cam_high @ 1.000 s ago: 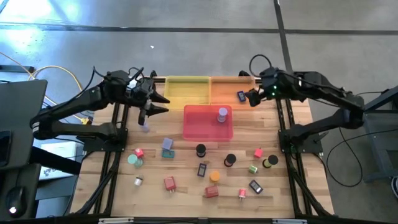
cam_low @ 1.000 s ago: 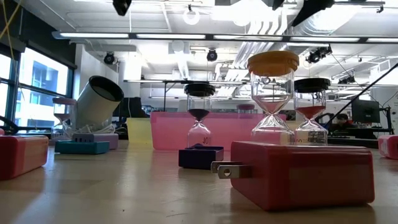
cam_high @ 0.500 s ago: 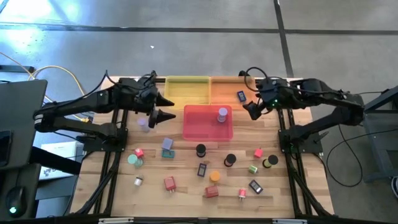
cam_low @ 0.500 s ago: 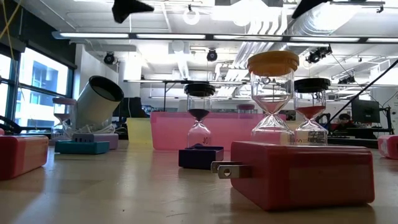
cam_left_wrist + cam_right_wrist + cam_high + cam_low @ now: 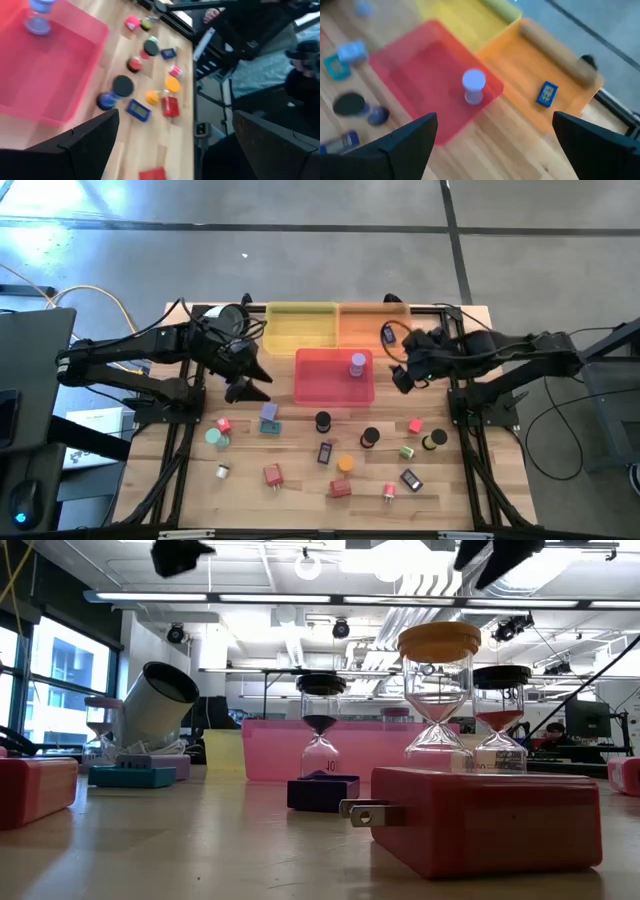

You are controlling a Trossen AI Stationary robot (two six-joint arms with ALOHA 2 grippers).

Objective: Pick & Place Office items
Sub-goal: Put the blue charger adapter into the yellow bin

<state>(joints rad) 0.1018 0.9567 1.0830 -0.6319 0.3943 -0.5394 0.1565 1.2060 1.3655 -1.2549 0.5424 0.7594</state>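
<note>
The office items, small sand timers and blocks, lie scattered on the near half of the wooden table (image 5: 300,505), among them a black-topped timer (image 5: 322,422) and a red block (image 5: 272,474). A lilac-topped timer (image 5: 357,363) (image 5: 473,86) stands in the pink tray (image 5: 325,385). A blue piece (image 5: 387,335) (image 5: 546,93) lies in the orange tray (image 5: 362,325). My left gripper (image 5: 258,380) (image 5: 172,150) hovers open and empty just left of the pink tray. My right gripper (image 5: 400,375) (image 5: 492,150) hovers open and empty just right of it.
A yellow tray (image 5: 300,327) stands at the far edge beside the orange one. The arms' dark frames (image 5: 185,430) (image 5: 470,430) run along both table sides. In the low view a red plug block (image 5: 480,825) and timers stand close; both grippers hang high above.
Both grippers have come away from the far trays toward the table's near edge and sunk a little, ending on either side of the pink tray. My left gripper has rolled and its fingers stand wider apart than before. No item has moved.
</note>
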